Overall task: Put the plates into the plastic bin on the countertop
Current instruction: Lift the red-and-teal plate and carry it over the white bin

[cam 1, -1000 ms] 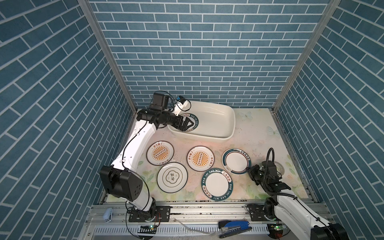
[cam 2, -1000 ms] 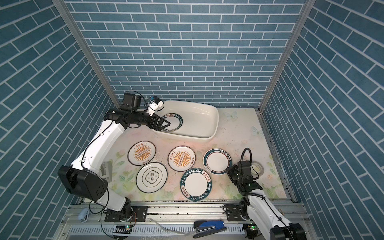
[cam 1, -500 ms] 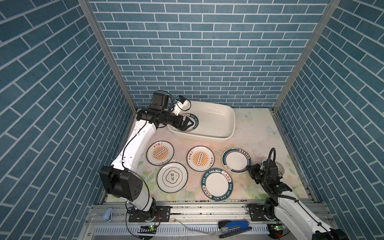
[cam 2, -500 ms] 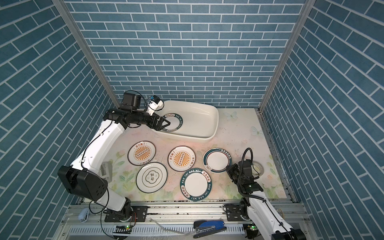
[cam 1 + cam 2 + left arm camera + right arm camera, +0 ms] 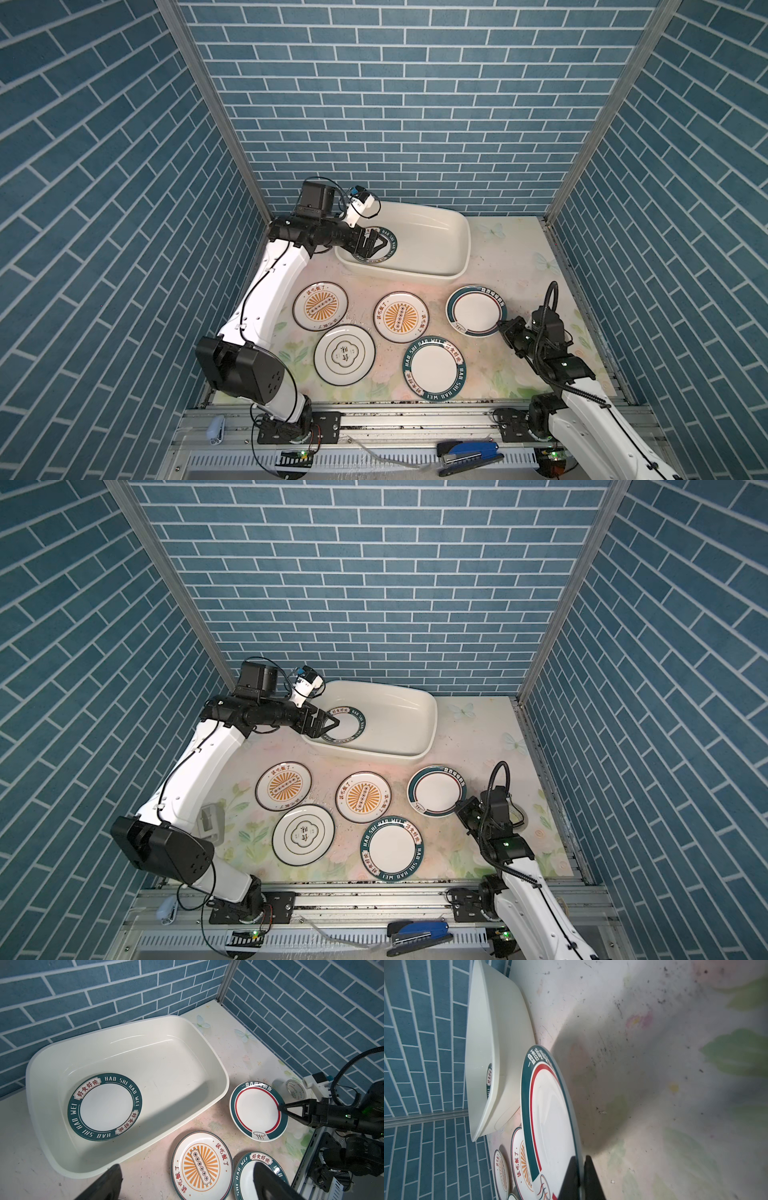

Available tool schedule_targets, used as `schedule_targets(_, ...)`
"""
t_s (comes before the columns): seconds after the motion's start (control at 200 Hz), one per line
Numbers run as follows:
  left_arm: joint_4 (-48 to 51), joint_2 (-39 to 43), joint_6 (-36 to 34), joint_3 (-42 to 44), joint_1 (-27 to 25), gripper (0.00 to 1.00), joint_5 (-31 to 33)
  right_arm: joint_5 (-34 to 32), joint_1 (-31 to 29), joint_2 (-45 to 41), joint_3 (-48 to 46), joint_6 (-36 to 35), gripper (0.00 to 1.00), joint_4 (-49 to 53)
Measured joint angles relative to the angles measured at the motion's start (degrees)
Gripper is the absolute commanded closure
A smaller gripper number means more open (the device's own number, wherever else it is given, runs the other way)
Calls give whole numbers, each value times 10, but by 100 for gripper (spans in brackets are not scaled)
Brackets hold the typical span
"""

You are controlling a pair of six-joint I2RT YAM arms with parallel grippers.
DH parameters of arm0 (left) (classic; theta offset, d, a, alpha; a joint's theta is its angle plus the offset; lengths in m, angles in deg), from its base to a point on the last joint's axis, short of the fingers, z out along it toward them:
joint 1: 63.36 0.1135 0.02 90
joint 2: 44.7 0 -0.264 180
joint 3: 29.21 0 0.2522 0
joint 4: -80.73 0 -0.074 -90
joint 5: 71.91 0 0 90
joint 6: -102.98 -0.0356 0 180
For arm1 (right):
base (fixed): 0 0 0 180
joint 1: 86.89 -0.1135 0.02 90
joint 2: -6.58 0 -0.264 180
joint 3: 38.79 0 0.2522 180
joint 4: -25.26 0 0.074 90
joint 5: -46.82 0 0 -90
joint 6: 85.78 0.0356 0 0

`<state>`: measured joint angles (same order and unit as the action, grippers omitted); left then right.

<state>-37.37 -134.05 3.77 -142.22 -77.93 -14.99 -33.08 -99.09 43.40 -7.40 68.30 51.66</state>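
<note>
The cream plastic bin (image 5: pixel 455 249) (image 5: pixel 220 1088) stands at the back of the flowered countertop (image 5: pixel 511 257). One green-banded plate (image 5: pixel 390 239) (image 5: pixel 105 1106) lies flat in its left end. My left gripper (image 5: pixel 380 246) (image 5: pixel 334 723) (image 5: pixel 188 1165) hangs open high above the bin, holding nothing. My right gripper (image 5: pixel 500 326) (image 5: pixel 580 1159) is shut on the rim of the green-and-red ringed plate (image 5: pixel 476 309) (image 5: pixel 550 1122), which is lifted clear of the countertop. Two sunburst plates (image 5: pixel 320 305) (image 5: pixel 401 316), a clover plate (image 5: pixel 344 353) and another green-banded plate (image 5: pixel 434 368) lie flat in front.
Blue brick walls close in the left, back and right. A small tape roll (image 5: pixel 295 1089) sits by the right wall, behind my right arm. A blue stapler (image 5: pixel 469 455) lies on the front rail below the countertop.
The right gripper has closed fully on the ringed plate's rim, and that plate has risen clear of the countertop. The left arm has stayed still over the bin.
</note>
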Motion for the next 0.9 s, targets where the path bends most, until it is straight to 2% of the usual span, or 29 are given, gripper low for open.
schedule_targets(0.605,12,3,48,-23,-1,0,95,-35,0,-45,174,-61,100,232)
schedule_targets(0.755,12,3,47,-23,-1,0,106,-33,0,-25,221,-83,100,259)
schedule_targets(0.9,12,3,36,-25,-1,0,106,-26,0,35,271,-107,100,259)
